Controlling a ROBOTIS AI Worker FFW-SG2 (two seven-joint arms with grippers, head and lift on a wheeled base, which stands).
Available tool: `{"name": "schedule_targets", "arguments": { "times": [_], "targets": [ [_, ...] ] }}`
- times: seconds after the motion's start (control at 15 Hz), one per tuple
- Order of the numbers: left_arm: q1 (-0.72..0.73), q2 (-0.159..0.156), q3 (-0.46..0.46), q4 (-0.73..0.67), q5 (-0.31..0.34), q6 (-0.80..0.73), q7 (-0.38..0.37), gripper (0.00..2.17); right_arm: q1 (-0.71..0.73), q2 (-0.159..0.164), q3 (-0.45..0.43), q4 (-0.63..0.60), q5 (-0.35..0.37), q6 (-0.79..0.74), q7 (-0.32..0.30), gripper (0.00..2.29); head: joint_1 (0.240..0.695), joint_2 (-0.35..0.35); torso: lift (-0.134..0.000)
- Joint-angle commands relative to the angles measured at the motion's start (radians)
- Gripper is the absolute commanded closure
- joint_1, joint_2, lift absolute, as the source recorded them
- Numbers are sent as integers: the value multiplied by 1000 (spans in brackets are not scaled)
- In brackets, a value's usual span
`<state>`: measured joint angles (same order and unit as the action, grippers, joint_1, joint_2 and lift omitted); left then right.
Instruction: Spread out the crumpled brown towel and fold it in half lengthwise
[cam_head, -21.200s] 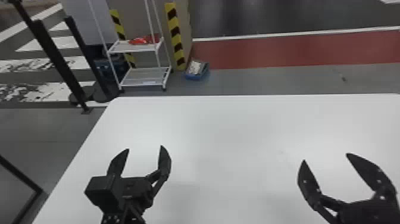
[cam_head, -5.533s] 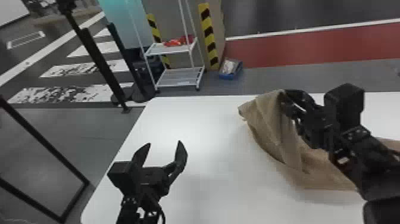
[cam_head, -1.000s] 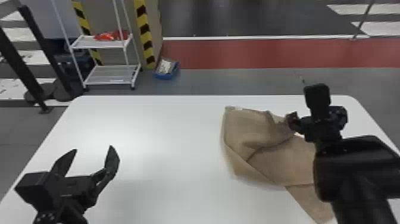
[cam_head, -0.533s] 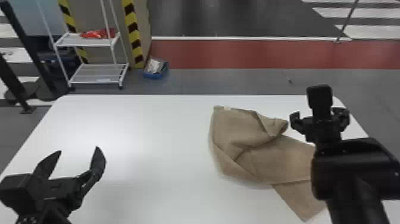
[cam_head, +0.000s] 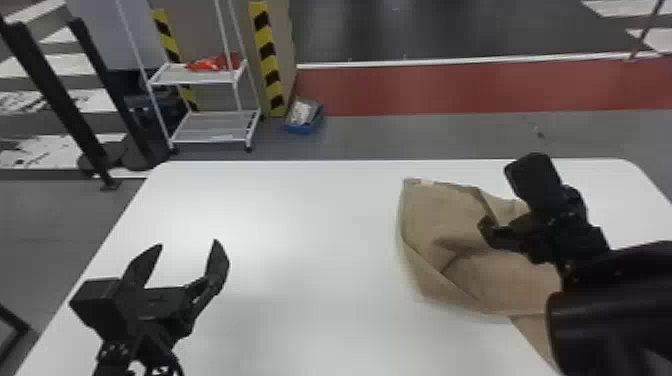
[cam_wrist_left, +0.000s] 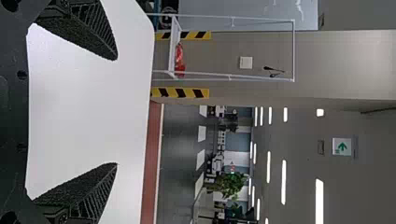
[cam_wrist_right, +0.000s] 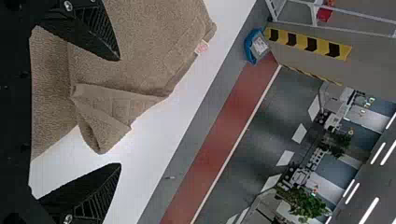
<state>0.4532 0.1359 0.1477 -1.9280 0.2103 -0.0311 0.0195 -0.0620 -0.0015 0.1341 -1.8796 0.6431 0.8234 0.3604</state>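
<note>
on smooth white table (cam_head: 300, 225), nubby brown towel (cam_head: 440, 210), rumpled; left gripper (cam_head: 187, 243), right gripper (cam_head: 531, 210): ribbed fingers (cam_wrist_right: 100, 196) wide apart.

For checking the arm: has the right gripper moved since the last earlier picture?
Yes. Against the far right corner of the table in the head view, the right gripper has shifted leftward and now hovers over the brown towel.
</note>
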Motion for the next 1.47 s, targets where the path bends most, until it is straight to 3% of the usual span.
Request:
{"name": "schedule_targets", "arguments": {
  "times": [0.0, 0.4, 0.6, 0.93, 1.27, 1.4],
  "targets": [
    [-8, 2, 3, 0, 1, 3, -6, 63, 42, 2, -18, -49, -7, 23, -1, 80, 695, 123, -125],
    [-39, -1, -13, 14, 3, 9, -46, 66, 77, 2, -129, -121, -73, 60, 17, 113, 695, 68, -125],
    [-42, -1, -14, 15, 3, 12, -50, 66, 62, 2, -119, -84, -79, 63, 28, 127, 695, 47, -125],
    [-44, -1, -14, 18, 3, 24, -50, 66, -42, 2, -80, 83, -82, 47, 17, 151, 695, 64, -125],
    [-42, -4, -14, 18, 3, 24, -50, 66, -87, 2, -74, 140, -88, 66, 9, 188, 695, 70, -125],
    [-42, -4, -14, 18, 3, 24, -50, 70, -90, 2, -67, 148, -85, 69, 9, 370, 695, 70, -125]
  ]
}}
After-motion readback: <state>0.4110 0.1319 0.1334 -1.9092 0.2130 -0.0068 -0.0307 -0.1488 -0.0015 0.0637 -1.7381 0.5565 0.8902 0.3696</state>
